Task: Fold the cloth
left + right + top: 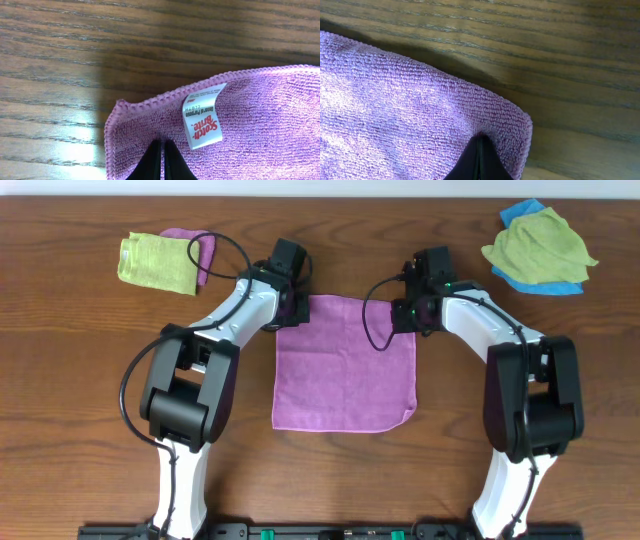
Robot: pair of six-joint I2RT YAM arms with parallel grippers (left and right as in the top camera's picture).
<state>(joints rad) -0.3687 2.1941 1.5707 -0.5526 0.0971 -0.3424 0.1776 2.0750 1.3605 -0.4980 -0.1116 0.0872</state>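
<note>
The cloth [345, 365] lay flat at the middle of the desk [80, 380], between the two arms. At its far-left corner, beside the white label [201, 116], the left fingers [161, 150] were together, tips nipping the cloth. At the far-right corner the right fingers [479, 150] were likewise clamped on it. Beyond, a lime-green cloth [155, 262] lay far left, and a green cloth [538, 242] lay over a blue cloth [560, 285] far right.
</note>
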